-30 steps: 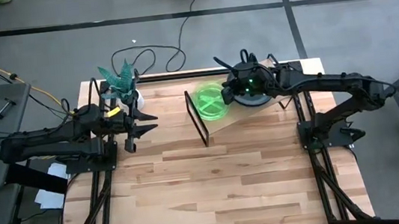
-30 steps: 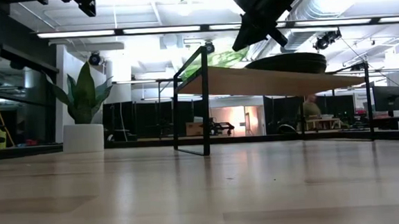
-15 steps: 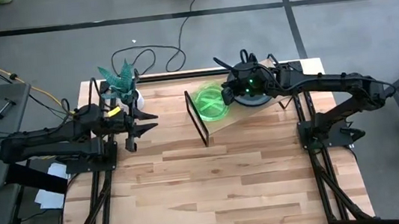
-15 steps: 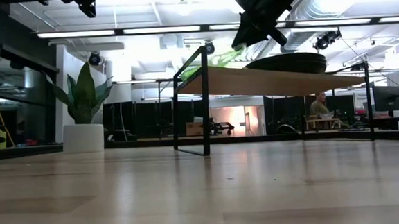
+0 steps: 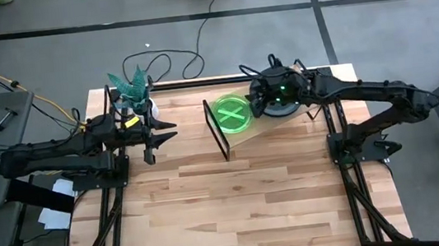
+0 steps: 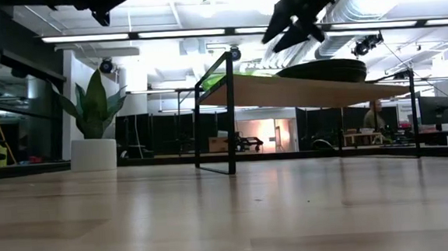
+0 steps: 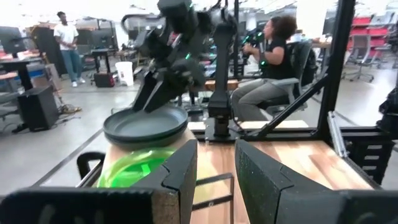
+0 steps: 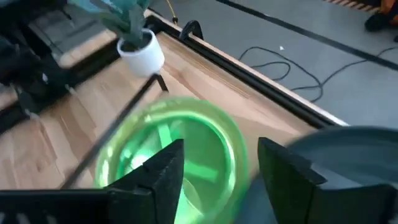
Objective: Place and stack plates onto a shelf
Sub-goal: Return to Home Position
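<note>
The right hand hovers empty, fingers spread, above the tilted light-wood shelf, where translucent neon-green round plates sit stacked beside matte dark grey round plates. The left hand, fingers parted, waits by the white-potted green plant, well apart from the shelf.

Grey concrete floor; ceiling strip lights; seated person behind.

Findings: the shelf stands on the bench, mid-width, near its rear edge. On it, the smaller plates sit left, the larger plates just beside them, right. The potted plant occupies the rear left corner. My right claw hangs above the two stacks; my left claw is left of the shelf, before the plant.
</note>
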Available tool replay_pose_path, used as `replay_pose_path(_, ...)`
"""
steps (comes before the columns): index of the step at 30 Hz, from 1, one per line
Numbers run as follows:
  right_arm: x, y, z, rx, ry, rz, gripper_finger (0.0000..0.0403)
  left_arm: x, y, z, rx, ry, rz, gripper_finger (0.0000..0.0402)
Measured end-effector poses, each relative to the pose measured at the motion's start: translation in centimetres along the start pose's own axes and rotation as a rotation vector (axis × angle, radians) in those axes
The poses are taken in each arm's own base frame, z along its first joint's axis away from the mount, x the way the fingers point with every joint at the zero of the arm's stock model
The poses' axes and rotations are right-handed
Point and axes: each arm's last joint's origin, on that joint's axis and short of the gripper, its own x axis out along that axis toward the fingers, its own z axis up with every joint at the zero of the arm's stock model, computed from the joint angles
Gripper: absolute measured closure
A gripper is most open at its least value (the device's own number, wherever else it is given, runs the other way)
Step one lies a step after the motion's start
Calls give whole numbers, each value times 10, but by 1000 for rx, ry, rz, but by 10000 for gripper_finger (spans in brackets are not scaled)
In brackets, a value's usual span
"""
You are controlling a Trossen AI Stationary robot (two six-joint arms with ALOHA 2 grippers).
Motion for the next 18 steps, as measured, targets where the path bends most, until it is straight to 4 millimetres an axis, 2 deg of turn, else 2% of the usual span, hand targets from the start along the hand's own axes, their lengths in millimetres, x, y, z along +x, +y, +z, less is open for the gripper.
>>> replay_pose_path(6, -44, 1, -10, -89, 50, 0, 213, 4, 0, -6, 4, 56, 15, 304)
replay_pose_path(12, -86, 6, -36, -165, 37, 39, 220, 11, 2, -10, 47, 73, 29, 310)
replay_pose_path(18, -104, 0, -69, -159, 5, 117, 269, 13, 4, -14, 49, 48, 52, 338)
